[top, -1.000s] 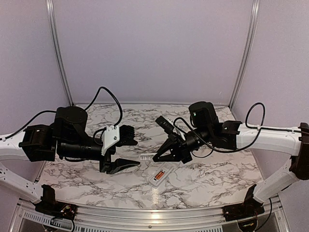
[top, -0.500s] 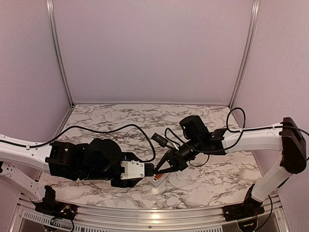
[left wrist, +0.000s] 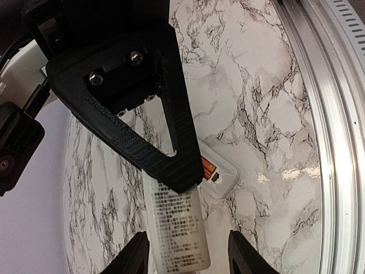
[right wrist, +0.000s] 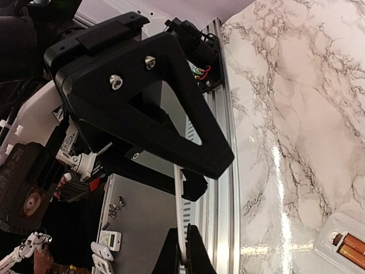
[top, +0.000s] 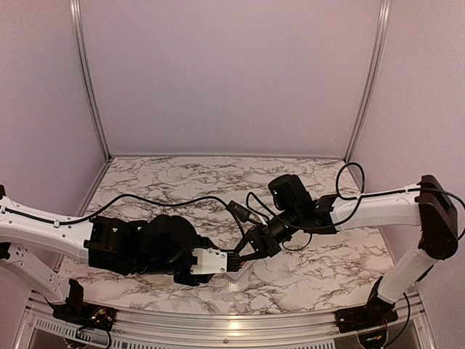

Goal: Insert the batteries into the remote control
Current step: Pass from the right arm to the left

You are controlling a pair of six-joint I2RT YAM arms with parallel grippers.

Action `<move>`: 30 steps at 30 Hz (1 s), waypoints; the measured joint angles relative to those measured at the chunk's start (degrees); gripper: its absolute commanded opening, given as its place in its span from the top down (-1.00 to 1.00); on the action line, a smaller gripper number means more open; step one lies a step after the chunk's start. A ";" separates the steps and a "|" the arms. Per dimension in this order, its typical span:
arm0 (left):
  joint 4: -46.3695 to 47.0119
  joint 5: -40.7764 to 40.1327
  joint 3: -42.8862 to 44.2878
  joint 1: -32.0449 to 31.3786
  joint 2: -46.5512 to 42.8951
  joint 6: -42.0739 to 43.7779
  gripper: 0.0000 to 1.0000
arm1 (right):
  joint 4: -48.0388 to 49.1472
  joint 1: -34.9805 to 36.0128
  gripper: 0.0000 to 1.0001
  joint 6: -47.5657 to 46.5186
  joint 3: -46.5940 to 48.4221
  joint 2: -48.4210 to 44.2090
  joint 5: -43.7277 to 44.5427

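Showing two batteries [right wrist: 351,246], right wrist only

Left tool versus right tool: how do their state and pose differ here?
The left tool is open, straddling the white cover; the right tool is shut on that cover. The left tool points right, the right tool left. Both are black and meet beside the remote control.

The left gripper [top: 232,263] has swung down from high on the left to meet the right gripper [top: 245,253] (itself dropped forward) over the remote control [left wrist: 227,178], jaws narrowing
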 measured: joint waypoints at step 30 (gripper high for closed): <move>-0.55 -4.02 2.21 -1.60 3.28 -7.56 0.83 | 1.11 -10.01 -0.44 2.08 -1.90 -0.11 3.93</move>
